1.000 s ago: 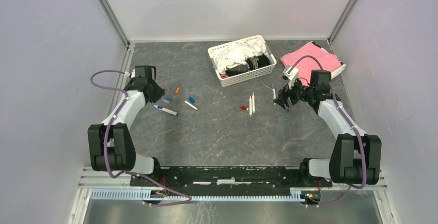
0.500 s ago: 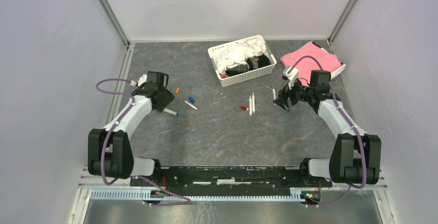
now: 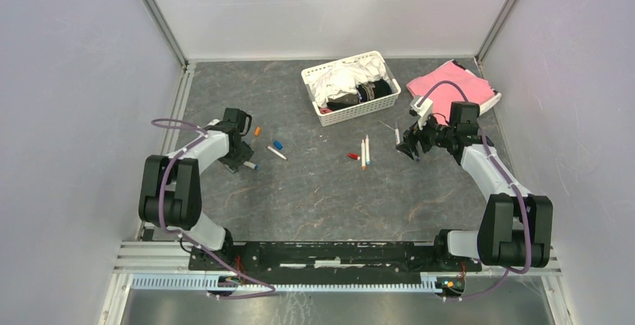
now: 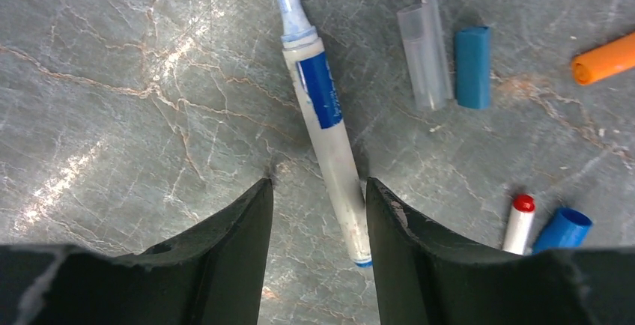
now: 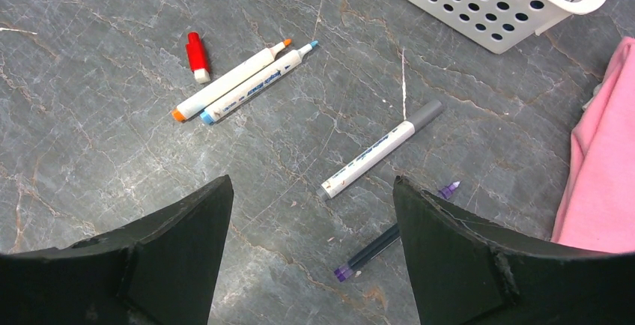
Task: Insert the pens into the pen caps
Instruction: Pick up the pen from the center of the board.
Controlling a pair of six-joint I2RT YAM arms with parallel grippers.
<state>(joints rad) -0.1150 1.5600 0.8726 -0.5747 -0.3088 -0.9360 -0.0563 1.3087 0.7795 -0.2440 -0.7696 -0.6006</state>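
Blue-banded pen (image 4: 329,138), tip bare, near left edge, lies between left gripper (image 4: 318,190) jaws, apart, unclamped. Blue cap (image 4: 472,67), orange cap (image 4: 605,59) loose beside. Right gripper (image 5: 311,190) jaws wide above pens (image 5: 378,149) toward right edge. Capping seemingly unstarted.

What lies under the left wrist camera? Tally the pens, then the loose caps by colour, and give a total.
Pens: 2
Blue caps: 2
Orange caps: 1
Clear caps: 1
Total: 6
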